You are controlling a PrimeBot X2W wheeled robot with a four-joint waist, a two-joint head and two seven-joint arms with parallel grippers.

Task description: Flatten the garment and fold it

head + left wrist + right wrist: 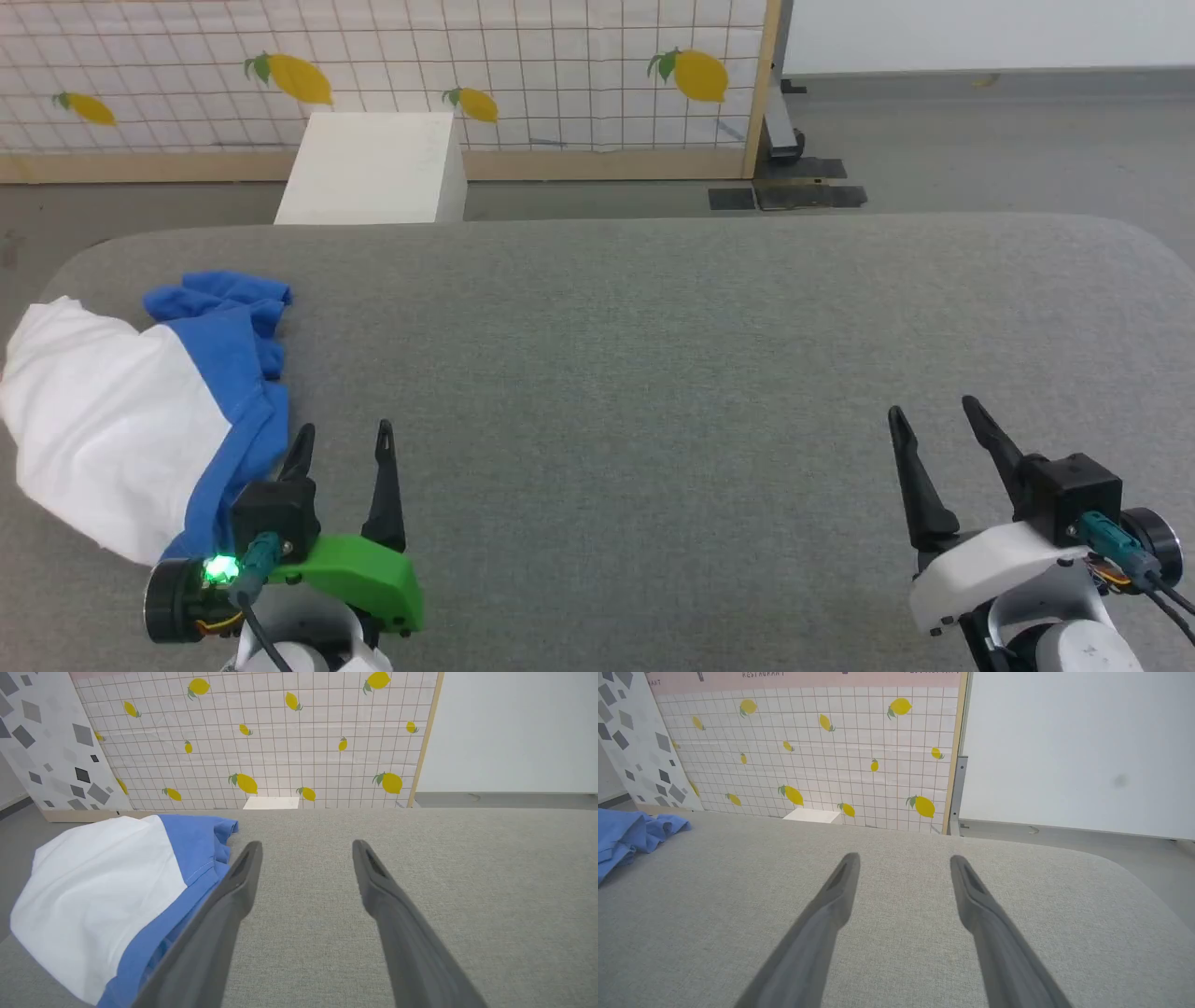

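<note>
Surface: grey cloth-covered table (653, 327), rounded corners, flat. Around it, grey floor (980, 140). Behind it, a white-tiled screen (560, 56) in a wooden frame, printed with lemons; a plain pale wall to its right.

Count for you: one shirt, two tools, one white box (373, 168) on the floor past the table's far edge, and four lemons on the screen in the head view.

Shirt (112, 420): crumpled heap at the table's left side, reaching the left edge. The white body lies outward and the blue cloth faces the table's middle. The blue band runs near-to-far, from beside your left tool up to a bunched blue end at the far side. The heap's own long axis follows roughly that line.

Left tool (345, 427): fingers spread wide, holding nothing, pointing away from the robot. Its left finger sits just beside the blue edge; I cannot tell whether they touch.

Right tool (933, 407): fingers spread wide, holding nothing, over bare table, well apart from the shirt.
</note>
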